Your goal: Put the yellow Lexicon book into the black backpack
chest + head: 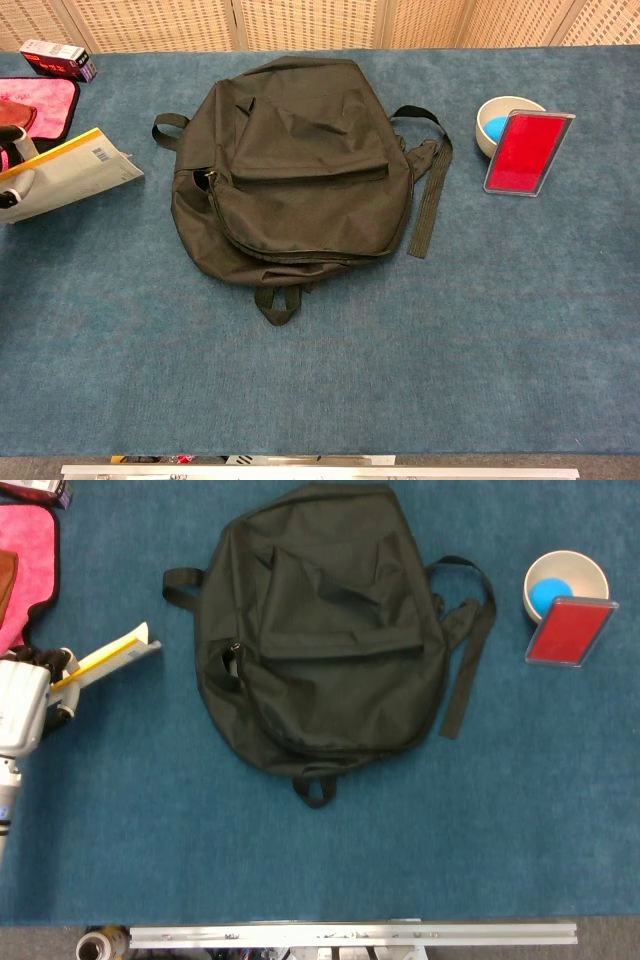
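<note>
- Blue-carpeted bench (pixel 330 360); woven screens (pixel 300 22) behind.
- Left hand (pixel 22 702) fingers hold the yellow Lexicon book (pixel 70 172) tilted, left of the closed black backpack (pixel 295 170).
- Right hand unseen.

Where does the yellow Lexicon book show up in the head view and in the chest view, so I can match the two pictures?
Head view: the yellow Lexicon book sits at the left edge, seen nearly edge-on, held by the left robot hand.
Chest view: the book is at the left edge, its pale barcoded face showing, the left robot hand on its left end.
Shared landmark: the black backpack just right of it in both views.
</note>
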Available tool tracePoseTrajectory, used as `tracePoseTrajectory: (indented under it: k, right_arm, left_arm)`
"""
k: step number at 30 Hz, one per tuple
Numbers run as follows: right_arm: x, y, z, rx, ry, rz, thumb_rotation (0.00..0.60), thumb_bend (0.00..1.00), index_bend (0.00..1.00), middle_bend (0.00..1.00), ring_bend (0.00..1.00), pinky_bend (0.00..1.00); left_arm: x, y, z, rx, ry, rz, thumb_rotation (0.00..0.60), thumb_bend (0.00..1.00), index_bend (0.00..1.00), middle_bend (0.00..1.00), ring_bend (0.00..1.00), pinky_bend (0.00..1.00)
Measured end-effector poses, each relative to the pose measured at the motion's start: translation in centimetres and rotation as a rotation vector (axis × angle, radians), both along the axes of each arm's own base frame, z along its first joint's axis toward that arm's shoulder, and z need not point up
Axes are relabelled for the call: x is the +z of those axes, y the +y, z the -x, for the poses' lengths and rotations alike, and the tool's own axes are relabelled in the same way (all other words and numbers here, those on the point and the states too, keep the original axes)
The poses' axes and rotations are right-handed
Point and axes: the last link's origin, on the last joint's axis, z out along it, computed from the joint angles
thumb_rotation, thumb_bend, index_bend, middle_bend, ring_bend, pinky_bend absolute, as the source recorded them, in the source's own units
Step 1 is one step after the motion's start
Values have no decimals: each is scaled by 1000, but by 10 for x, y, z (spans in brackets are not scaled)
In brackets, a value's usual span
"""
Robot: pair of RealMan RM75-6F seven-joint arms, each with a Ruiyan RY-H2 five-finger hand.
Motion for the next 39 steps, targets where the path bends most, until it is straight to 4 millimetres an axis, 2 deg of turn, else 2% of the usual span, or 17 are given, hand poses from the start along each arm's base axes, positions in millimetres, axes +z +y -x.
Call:
tracePoseTrajectory:
  k: [8,17,27,39]
  right_arm:
    - [-15,-11,-25,47,-7,-87,600,33,357,386,284,383]
    - [-49,-34,-61,90,34,-257,600,9,339,385,281,383]
    - [-112,-63,-110,147,47,-442,600,0,285,338,230,338]
    - [-192,-71,-155,226,172,-544,600,0,186,261,153,282]
  left_arm:
    - [20,-8,-11,-137,-8,-8,600,498,612,623,545,707]
    - [29,-24,-28,-251,-44,10,600,497,612,622,541,706]
    - [33,-40,-39,-313,-46,35,600,495,612,622,538,706]
    - [34,-48,-41,-315,-26,47,600,494,616,622,535,706]
